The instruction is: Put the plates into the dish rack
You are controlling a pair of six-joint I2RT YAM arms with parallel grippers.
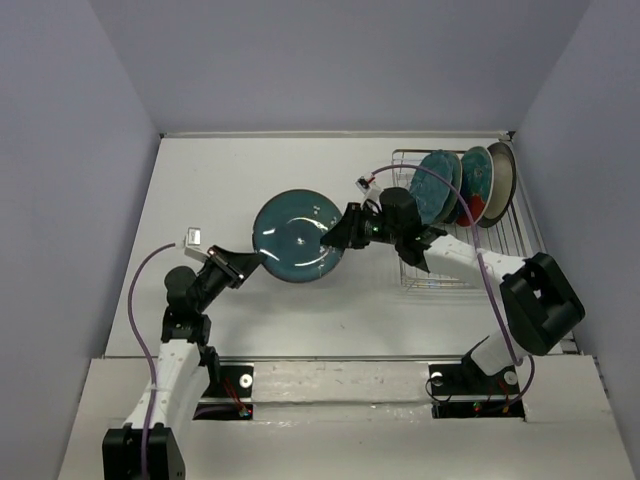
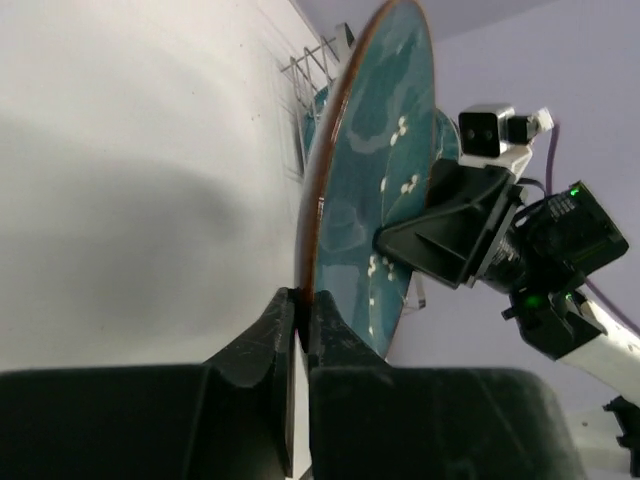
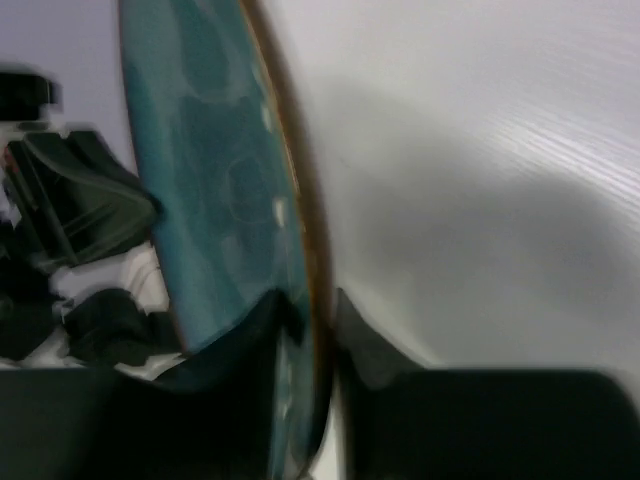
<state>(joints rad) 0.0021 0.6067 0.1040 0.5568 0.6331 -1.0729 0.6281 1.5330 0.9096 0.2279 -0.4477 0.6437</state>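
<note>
A dark teal plate (image 1: 297, 235) with a brown rim and small white flowers is held roughly flat over the middle of the table, between both arms. My left gripper (image 1: 255, 262) is shut on its lower-left rim; in the left wrist view the fingertips (image 2: 302, 300) pinch the plate (image 2: 370, 170) edge. My right gripper (image 1: 335, 235) straddles the opposite rim. In the blurred right wrist view its fingers (image 3: 310, 300) sit close on either side of the plate (image 3: 220, 170), and contact is unclear. The dish rack (image 1: 430, 275) stands at the right, holding several upright plates (image 1: 435, 185).
In the rack a pale plate with red (image 1: 478, 182) and a grey-beige plate (image 1: 502, 168) stand behind the teal ones. The rack's near rows of prongs hold nothing. Grey walls close in the table on three sides. The rack's wires (image 2: 310, 65) show past the plate in the left wrist view.
</note>
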